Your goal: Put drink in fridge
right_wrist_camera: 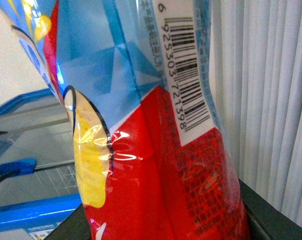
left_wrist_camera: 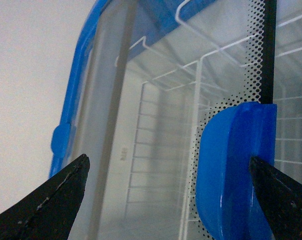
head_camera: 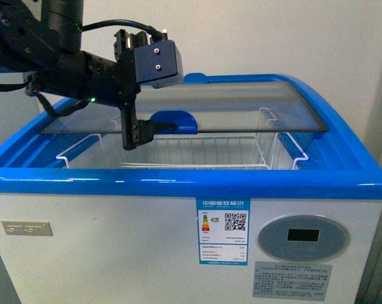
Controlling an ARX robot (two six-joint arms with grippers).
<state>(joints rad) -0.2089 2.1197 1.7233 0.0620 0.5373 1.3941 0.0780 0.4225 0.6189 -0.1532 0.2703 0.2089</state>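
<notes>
Left gripper [head_camera: 139,134] enters from 10 o'clock, fingers apart, one tip against the blue handle [head_camera: 175,121] of the glass lid [head_camera: 241,107]. The fridge [head_camera: 178,180] appears open on its 6 o'clock side, with the wire basket [head_camera: 197,152] exposed. Right gripper [right_wrist_camera: 168,220] is clamped on the drink [right_wrist_camera: 156,150], held outside the fridge. Judged remaining: carry over, lower in, release.

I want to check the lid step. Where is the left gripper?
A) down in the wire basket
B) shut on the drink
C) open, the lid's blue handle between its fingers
C: the left wrist view shows the left gripper open, its fingers either side of the blue handle.
</notes>
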